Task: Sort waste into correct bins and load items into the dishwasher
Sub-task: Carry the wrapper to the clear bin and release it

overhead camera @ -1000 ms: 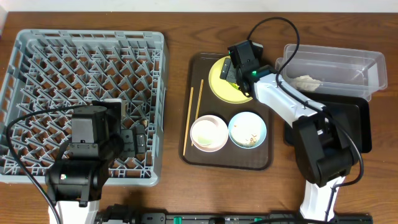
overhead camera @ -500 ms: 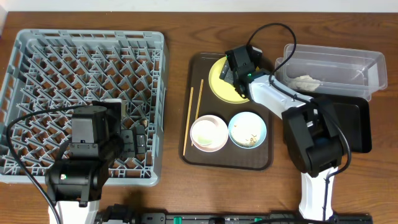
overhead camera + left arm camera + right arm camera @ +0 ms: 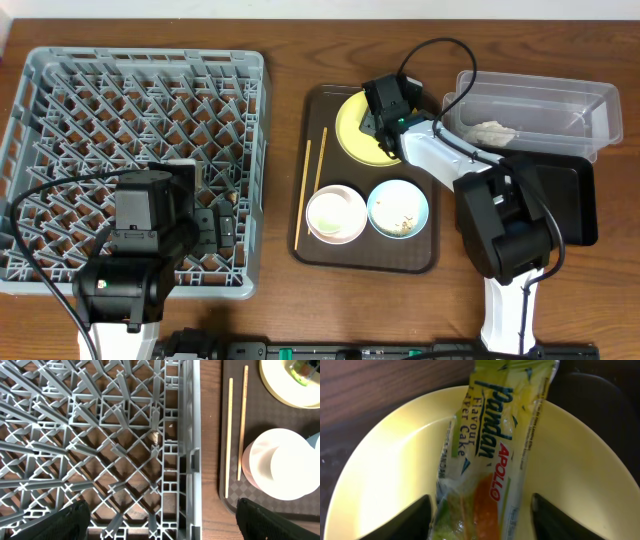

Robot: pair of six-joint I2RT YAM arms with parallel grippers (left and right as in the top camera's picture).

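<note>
Dark wooden surface (image 3: 285,30) runs the full width, with a grey dish rack (image 3: 60,60) over its left half and a brown tray (image 3: 420,262) at the middle. A clear plastic bin (image 3: 560,95) stands in the far right corner, and a black bin (image 3: 578,200) sits just on its near side.

On the tray, a yellow plate (image 3: 350,138) sits at the far edge, a pair of chopsticks (image 3: 310,185) lies along the left side, and a white bowl (image 3: 335,215) and a pale blue bowl (image 3: 398,208) with crumbs in it stand at the near side.

The step in hand looks like waste sorting. The right end effector (image 3: 482,520) is low over the plate with its fingers spread. They straddle a pandan layer cake wrapper (image 3: 490,450) that lies across the plate, its far end hanging over the rim. Nothing is gripped yet.

The left end effector (image 3: 162,525) hangs open and empty over the rack's near right edge.

The next move probably calls for closing on the thin, slippery film without pinching the plate, then lifting clear. The wrapper then has to be carried right to a bin. Which bin is correct cannot be told, though the clear one already holds something crumpled.
</note>
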